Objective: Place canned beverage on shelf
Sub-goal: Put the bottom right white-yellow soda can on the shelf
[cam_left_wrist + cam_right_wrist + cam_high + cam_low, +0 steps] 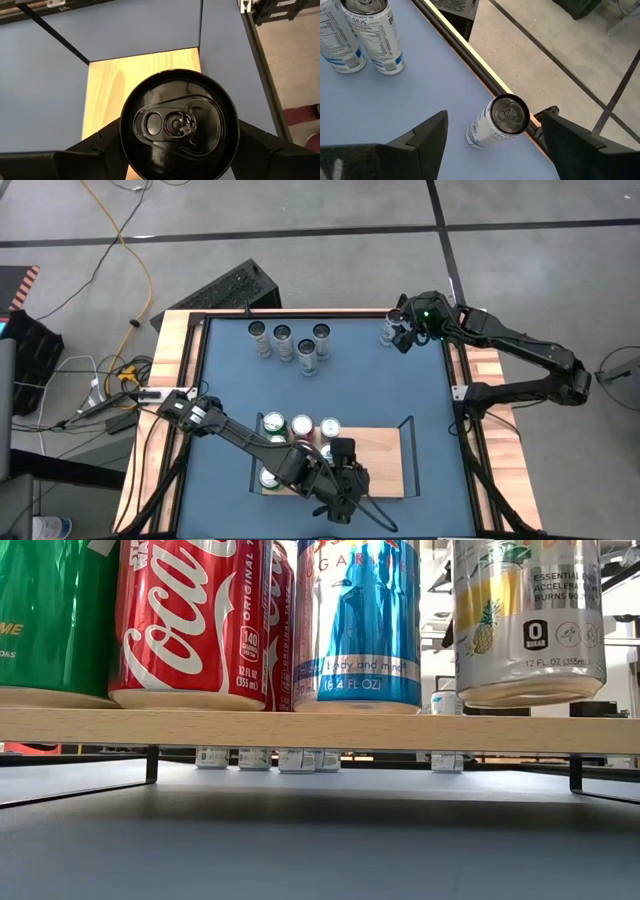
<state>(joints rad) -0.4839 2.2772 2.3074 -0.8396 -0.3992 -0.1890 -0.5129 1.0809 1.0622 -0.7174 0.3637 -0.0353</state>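
Black-topped can (178, 131) clamped between left pincer (175, 150) fingers, above shelf (145, 70).

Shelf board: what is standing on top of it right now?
On the shelf stand several cans near its left end. The left gripper holds another can above it. The arm covers some cans, so their count is unclear.

Floor (330, 210): grey concrete laid in large slabs, with dark seams running across and along it. A yellow cable (128, 250) trails over it from the far side toward the desk's left corner, where it meets a tangle of black and white leads (95, 385). A black slotted unit (225, 290) lies on the floor against the desk's far edge. A red-and-white striped marker (22, 285) sits at the left margin. Lighting is bright and even.
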